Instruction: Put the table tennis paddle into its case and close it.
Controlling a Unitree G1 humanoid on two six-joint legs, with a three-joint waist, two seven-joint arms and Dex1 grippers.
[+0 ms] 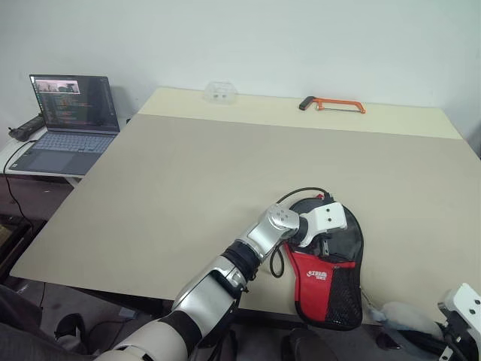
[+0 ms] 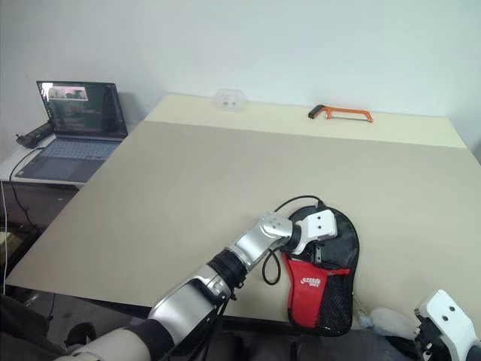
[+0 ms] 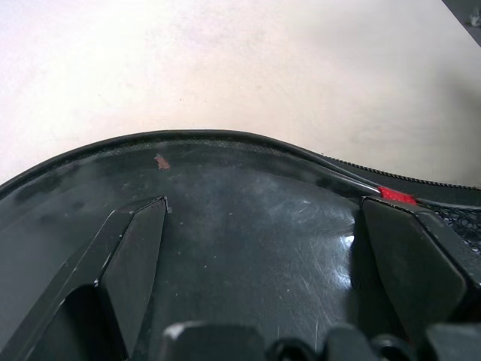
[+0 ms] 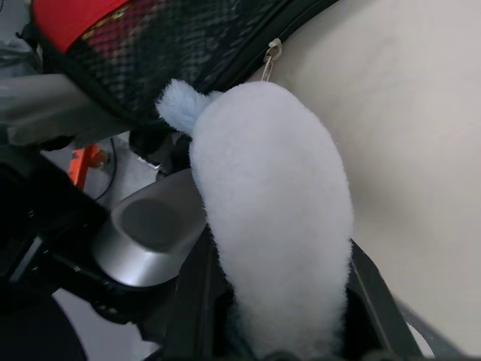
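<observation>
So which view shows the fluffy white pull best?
The right wrist view: the fluffy white pull sits between the right gripper jaws, with the case zipper slider beyond it. The eye views show it small, past the table edge.

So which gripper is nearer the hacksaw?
Left. The left gripper rests on the case, mid-table below the hacksaw; the right gripper sits off the near edge.
</observation>
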